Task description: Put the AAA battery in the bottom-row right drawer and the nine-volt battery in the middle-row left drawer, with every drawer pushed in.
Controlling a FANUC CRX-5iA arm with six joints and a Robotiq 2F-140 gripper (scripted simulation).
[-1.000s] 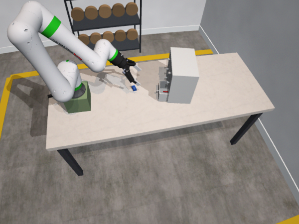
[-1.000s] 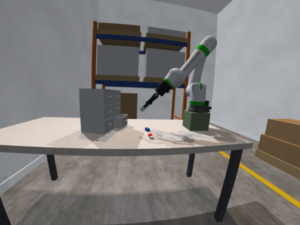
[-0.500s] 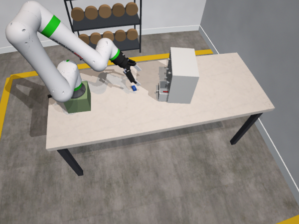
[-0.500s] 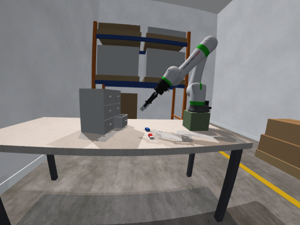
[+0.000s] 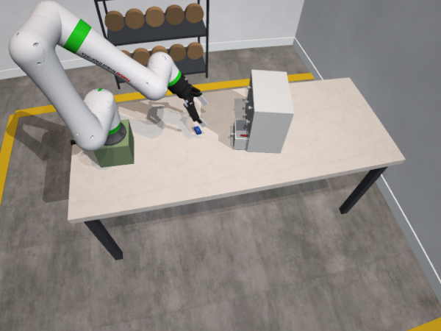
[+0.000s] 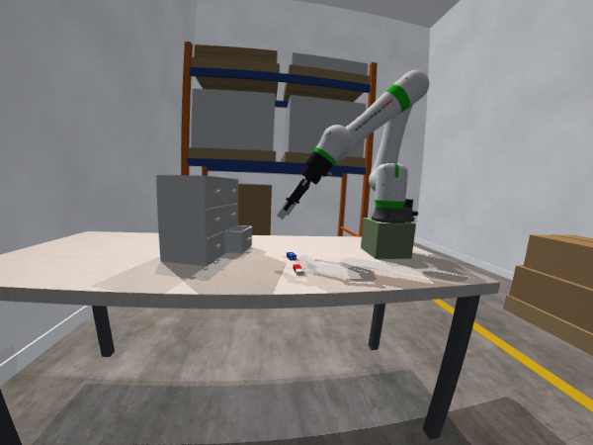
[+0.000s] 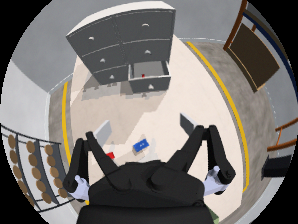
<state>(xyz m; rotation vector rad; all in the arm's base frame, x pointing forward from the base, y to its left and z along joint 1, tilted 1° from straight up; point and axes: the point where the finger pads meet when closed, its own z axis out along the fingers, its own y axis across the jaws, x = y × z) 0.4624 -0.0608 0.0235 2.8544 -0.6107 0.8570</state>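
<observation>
One open tool (image 5: 202, 111) (image 6: 287, 210) (image 7: 144, 122), six drawers

warehouse-like workspace, orange-and-blue pallet racking (image 6: 186, 114) with large boxes, stacked brown cartons (image 6: 555, 282), yellow floor lines (image 5: 220, 85) (image 6: 524, 356) (image 7: 235, 115), grey walls

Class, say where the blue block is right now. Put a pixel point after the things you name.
In the exterior view, the blue block (image 5: 198, 130) (image 6: 292, 255) (image 7: 141, 145) lies on the table, right of the chest (image 5: 270, 132) (image 6: 182, 218) (image 7: 120, 37), just behind the red-and-white item (image 6: 297, 269) (image 7: 110, 156).
</observation>
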